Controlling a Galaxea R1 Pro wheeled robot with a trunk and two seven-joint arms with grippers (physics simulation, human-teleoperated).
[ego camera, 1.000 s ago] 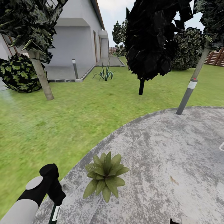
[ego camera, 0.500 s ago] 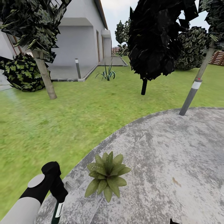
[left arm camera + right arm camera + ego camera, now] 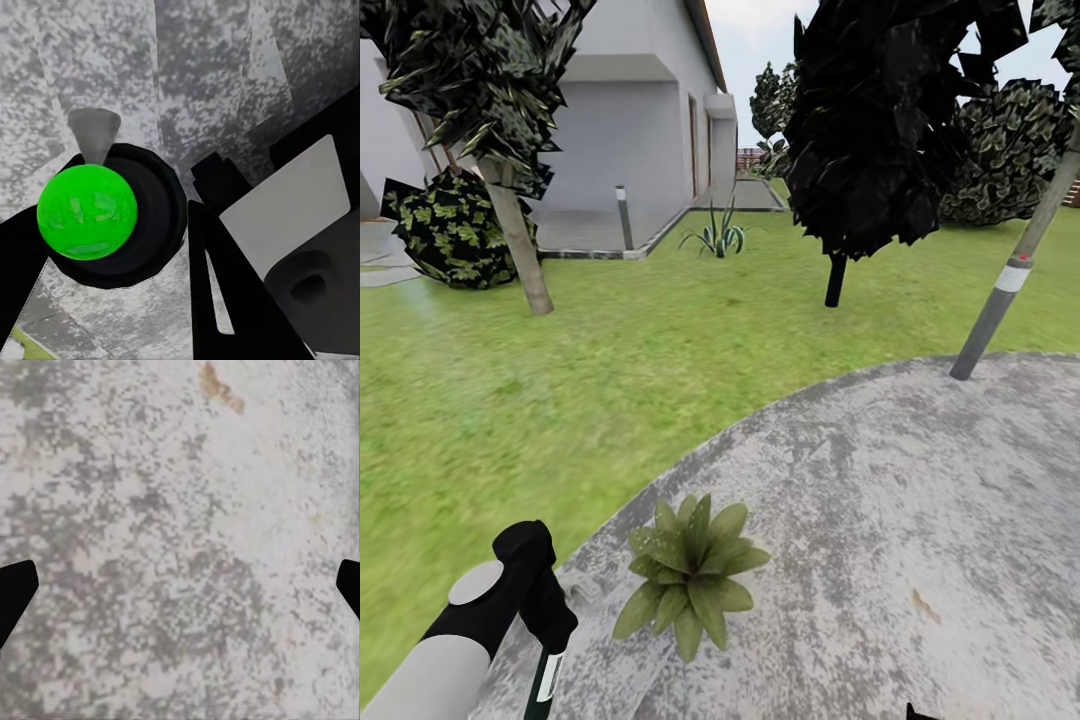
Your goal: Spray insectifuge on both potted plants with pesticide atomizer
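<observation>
One potted plant (image 3: 690, 572) on the patio (image 3: 920, 480), lower centre; pesticide atomizer (image 3: 112, 217) clamped in left fingers (image 3: 232, 300), lower left. Right fingers (image 3: 16, 589) apart, empty. Pickup done; spraying judged pending

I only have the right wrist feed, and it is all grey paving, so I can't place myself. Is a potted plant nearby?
Observer: Yes. The head view has one potted plant on the round patio, close to the patio's edge by the lawn.
Operator: Which arm has the sprayer?
Observer: The left. The left gripper looks shut on the pesticide atomizer, which hangs just left of the plant.
Operator: Any obstacle ahead?
Observer: A leaning grey post stands at the patio's far edge, right of the plant and well beyond it.
</observation>
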